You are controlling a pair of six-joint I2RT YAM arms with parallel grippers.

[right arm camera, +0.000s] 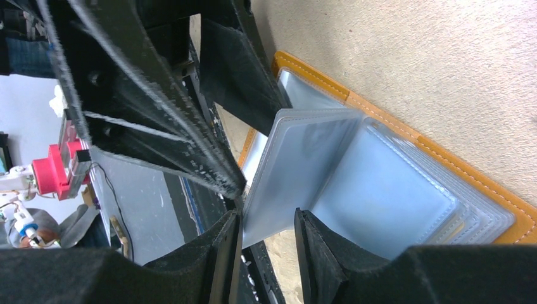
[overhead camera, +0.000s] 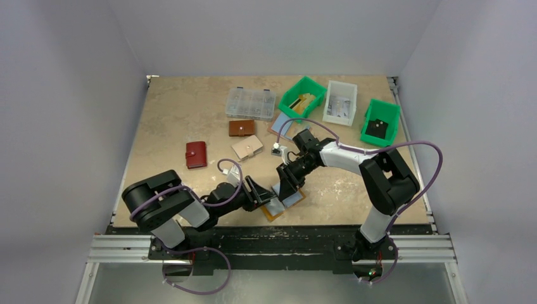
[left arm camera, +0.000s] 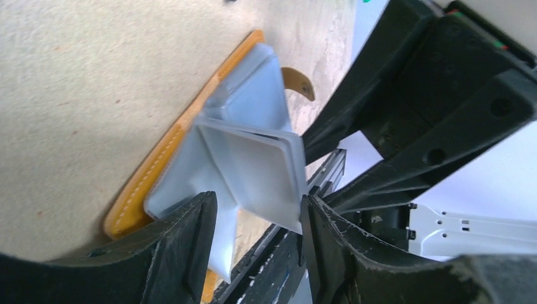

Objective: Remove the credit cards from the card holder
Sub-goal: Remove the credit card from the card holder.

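A: Where is the folding mustard-yellow leather card holder (overhead camera: 275, 212)?

B: It lies open and flat on the tan table (overhead camera: 177, 114), close to the near edge and between the 2 arms. Its snap tab (left arm camera: 297, 81) sticks out at one side.

A: And the thin, pale blue and silver-grey rectangular credit cards (left arm camera: 253, 168)?

B: They are in the holder. One of its plastic sleeves stands up tilted.

A: The left gripper (left arm camera: 256, 206)?

B: Its 2 black fingers stand apart on either side of the raised sleeve, with the tips close to its edges. I cannot tell whether they pinch.

A: The right gripper (right arm camera: 266, 221)?

B: It faces the left one across the holder. Its jaws are partly apart with the raised sleeve's edge between them; gripping or only straddling, I cannot tell.

A: What else is there?

B: Further back, well apart, are a red leather wallet (overhead camera: 196, 154), a dark brown wallet (overhead camera: 241, 128) and a clear compartment box (overhead camera: 251, 103).
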